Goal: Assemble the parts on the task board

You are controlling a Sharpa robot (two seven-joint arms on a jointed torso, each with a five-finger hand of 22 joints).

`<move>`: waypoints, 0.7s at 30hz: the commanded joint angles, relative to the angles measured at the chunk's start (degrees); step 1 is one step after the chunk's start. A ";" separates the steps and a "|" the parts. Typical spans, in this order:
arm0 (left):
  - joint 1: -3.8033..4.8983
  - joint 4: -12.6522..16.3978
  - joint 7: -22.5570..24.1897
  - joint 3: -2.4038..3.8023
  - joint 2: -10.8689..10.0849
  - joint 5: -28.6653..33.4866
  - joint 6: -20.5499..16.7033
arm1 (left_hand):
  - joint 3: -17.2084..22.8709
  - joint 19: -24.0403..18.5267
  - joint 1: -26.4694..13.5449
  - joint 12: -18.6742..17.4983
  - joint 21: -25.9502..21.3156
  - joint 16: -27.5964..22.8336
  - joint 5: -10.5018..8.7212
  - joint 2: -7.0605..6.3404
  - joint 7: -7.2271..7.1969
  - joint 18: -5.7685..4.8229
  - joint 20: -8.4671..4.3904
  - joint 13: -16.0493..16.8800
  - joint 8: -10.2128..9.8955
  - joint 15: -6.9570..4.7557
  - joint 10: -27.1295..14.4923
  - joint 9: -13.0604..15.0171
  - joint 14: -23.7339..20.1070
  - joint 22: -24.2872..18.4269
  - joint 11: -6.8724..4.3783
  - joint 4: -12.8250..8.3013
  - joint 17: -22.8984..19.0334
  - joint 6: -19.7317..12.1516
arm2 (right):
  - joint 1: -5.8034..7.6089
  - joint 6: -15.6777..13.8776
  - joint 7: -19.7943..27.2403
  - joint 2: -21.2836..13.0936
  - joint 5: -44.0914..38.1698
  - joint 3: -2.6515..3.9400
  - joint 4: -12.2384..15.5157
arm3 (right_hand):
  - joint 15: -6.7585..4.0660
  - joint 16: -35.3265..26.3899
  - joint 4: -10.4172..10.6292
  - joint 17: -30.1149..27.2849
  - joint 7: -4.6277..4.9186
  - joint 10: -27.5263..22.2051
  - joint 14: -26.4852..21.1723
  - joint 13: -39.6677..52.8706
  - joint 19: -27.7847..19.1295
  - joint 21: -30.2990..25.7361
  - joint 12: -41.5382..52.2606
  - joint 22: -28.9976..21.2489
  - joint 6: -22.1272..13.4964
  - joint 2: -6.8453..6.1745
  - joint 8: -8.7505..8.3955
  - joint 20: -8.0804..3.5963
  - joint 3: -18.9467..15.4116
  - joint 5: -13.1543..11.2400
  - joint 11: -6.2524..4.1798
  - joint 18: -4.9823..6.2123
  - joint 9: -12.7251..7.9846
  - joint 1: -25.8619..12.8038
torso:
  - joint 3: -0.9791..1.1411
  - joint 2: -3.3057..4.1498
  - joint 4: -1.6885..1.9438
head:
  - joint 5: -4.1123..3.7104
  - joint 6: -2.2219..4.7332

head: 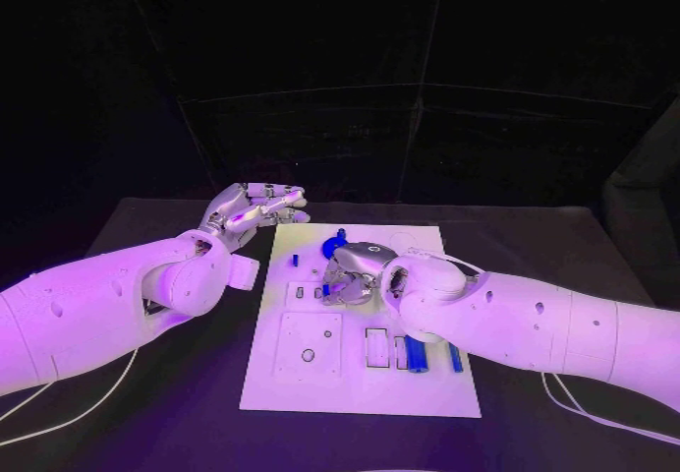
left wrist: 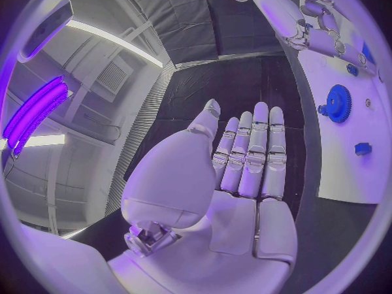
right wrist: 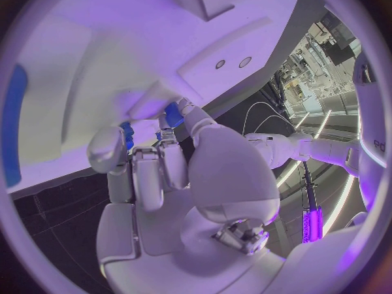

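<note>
Left hand [head: 253,208] hovers flat and released off the far-left corner of the task board [head: 284,379], fingers straight and holding nothing. Right hand [head: 358,272] is down on the board's middle, fingers curled round a small blue part [right wrist: 173,115] there. A blue gear [left wrist: 336,103] sits at the board's far end; more blue parts [head: 417,352] lie near its right edge on the white board.

Blue part [right wrist: 173,114] mostly behind right robot hand [right wrist: 163,176]
</note>
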 commanded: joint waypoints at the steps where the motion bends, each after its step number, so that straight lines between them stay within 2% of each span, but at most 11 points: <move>1: 0.10 0.09 0.14 0.05 0.01 -0.14 0.53 | 0.02 0.52 0.21 -0.36 -0.31 -0.32 -0.25 0.29 0.20 0.88 -0.07 -0.08 -0.28 -0.01 0.32 -0.08 0.46 -0.08 -0.11 -0.47 0.07 0.09 | -0.21 1.71 -1.58 -0.09 -1.11 -0.25 -0.02 | 0.48 -0.36 0.32 6.60 0.07 -0.39 4.25 4.49 -0.39 -0.31 -0.74 -0.09 -0.84 -0.96 -0.30 0.25 -0.44 0.29 0.50 0.17 -0.09 -0.40 | 0.01 -0.03 -0.01 | -0.05 0.02; 9: 0.10 0.11 0.11 0.05 -0.06 -0.14 0.52 | 0.02 0.52 0.21 -0.36 -0.31 -0.32 -0.25 0.29 0.20 0.88 -0.07 -0.08 -0.28 -0.01 0.32 -0.08 0.46 -0.08 -0.11 -0.47 0.07 0.09 | -0.22 -1.29 -3.15 -0.11 -1.85 -0.25 0.11 | 0.73 -0.61 1.41 6.11 0.23 -1.00 4.13 3.54 -0.61 -0.58 -2.00 -0.51 -1.80 -2.64 -0.20 0.55 -2.13 -0.03 0.74 0.25 -0.06 -2.44 | 0.01 -0.03 0.01 | 0.00 0.18; 16: 0.10 0.13 0.13 0.05 -0.09 -0.14 0.53 | 0.02 0.52 0.21 -0.36 -0.31 -0.32 -0.25 0.29 0.20 0.88 -0.07 -0.08 -0.28 -0.01 0.32 -0.08 0.46 -0.08 -0.11 -0.47 0.07 0.09 | -0.22 -3.44 -3.63 -0.09 -2.00 -0.26 0.21 | 0.80 -0.74 2.19 5.91 0.30 -1.65 4.08 2.59 -0.78 -0.82 -3.25 -0.87 -2.59 -3.39 -0.22 0.64 -3.52 -0.57 0.83 0.31 -0.08 -3.25 | 0.00 0.00 -0.07 | -0.06 0.37; 21: 0.10 0.14 0.08 0.05 -0.08 -0.14 0.62 | 0.03 0.52 0.23 -0.43 -0.34 -0.37 -0.25 0.28 0.23 0.87 -0.06 -0.09 -0.32 0.00 0.26 -0.09 0.46 -0.09 -0.08 -0.54 0.09 0.03 | -0.30 -7.73 -2.45 -0.38 -1.94 -0.26 0.75 | 1.15 -0.73 4.16 6.06 0.79 -1.90 4.09 2.24 -0.87 -1.07 -3.61 -1.18 -5.16 -4.97 -0.34 0.90 -6.89 -0.82 1.28 0.33 -0.13 -5.11 | 0.03 -0.02 -0.07 | -0.08 0.45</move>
